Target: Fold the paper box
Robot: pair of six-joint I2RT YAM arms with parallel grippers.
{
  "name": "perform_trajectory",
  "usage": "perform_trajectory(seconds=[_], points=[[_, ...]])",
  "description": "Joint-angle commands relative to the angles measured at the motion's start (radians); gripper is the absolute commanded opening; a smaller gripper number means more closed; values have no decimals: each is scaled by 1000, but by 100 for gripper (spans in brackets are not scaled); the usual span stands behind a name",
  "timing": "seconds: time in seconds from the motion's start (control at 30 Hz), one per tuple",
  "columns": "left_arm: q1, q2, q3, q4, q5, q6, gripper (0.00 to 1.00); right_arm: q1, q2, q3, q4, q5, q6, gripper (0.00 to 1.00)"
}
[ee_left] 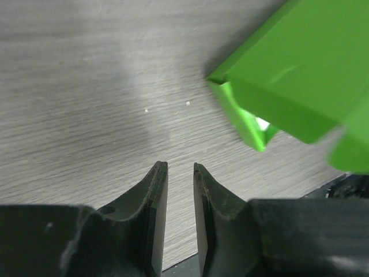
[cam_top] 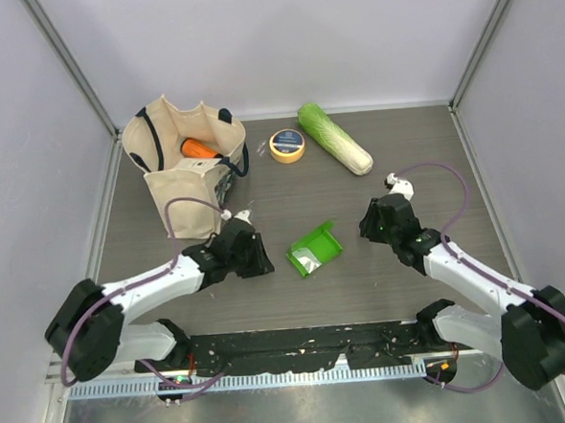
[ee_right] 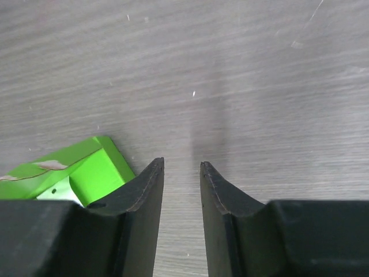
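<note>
The box (cam_top: 315, 249) sits half-formed on the table (cam_top: 423, 155). The left gripper (ee_left: 180, 168) hangs just beside it and the right gripper (ee_right: 182, 165) near its other side. Both are slightly parted and empty, probably flanking it to press flaps.

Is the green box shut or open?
Open. The paper box has walls folded up, but its top gapes and the pale inside shows from above.

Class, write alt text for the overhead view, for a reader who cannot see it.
A partly folded green paper box lies between the left gripper and right gripper, neither touching it. Behind: canvas bag, tape roll, cabbage.
</note>
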Motion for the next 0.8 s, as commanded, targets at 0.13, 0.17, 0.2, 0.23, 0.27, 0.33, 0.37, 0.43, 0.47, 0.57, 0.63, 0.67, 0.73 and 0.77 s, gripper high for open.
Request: perform_trajectory(seconds=[0.13, 0.17, 0.2, 0.23, 0.27, 0.33, 0.37, 0.43, 0.47, 0.57, 0.63, 0.67, 0.73, 0.77], points=[[-2, 301, 61, 164, 125, -157, 24, 37, 89, -55, 84, -124, 163, 26], [-2, 329, 75, 171, 127, -160, 24, 54, 104, -61, 96, -97, 177, 25], [-2, 349, 99, 175, 128, -162, 23, 97, 114, -66, 101, -77, 207, 25], [0, 367, 110, 178, 112, -162, 23, 117, 121, -79, 107, -63, 224, 25], [3, 395, 122, 178, 99, -157, 23, 143, 132, -89, 132, -52, 249, 24], [12, 420, 156, 183, 89, -148, 23, 224, 166, -110, 214, -44, 328, 24], [21, 439, 170, 168, 61, -140, 23, 252, 181, -110, 266, -43, 350, 24], [58, 447, 204, 116, 55, -118, 22, 306, 207, -84, 271, -5, 386, 24], [70, 443, 205, 97, 29, -110, 22, 307, 204, -80, 265, 0, 384, 24], [107, 365, 175, 22, -66, -58, 27, 307, 152, -54, 172, 44, 340, 24], [147, 293, 152, -45, -91, -9, 31, 303, 84, -38, 106, 101, 300, 25], [161, 270, 142, -59, -86, 2, 33, 298, 62, -31, 36, 132, 271, 25], [184, 214, 118, -44, 21, 36, 34, 266, 23, -14, -37, 216, 248, 26], [183, 205, 119, -50, 50, 38, 34, 205, 0, -18, -45, 212, 213, 26]])
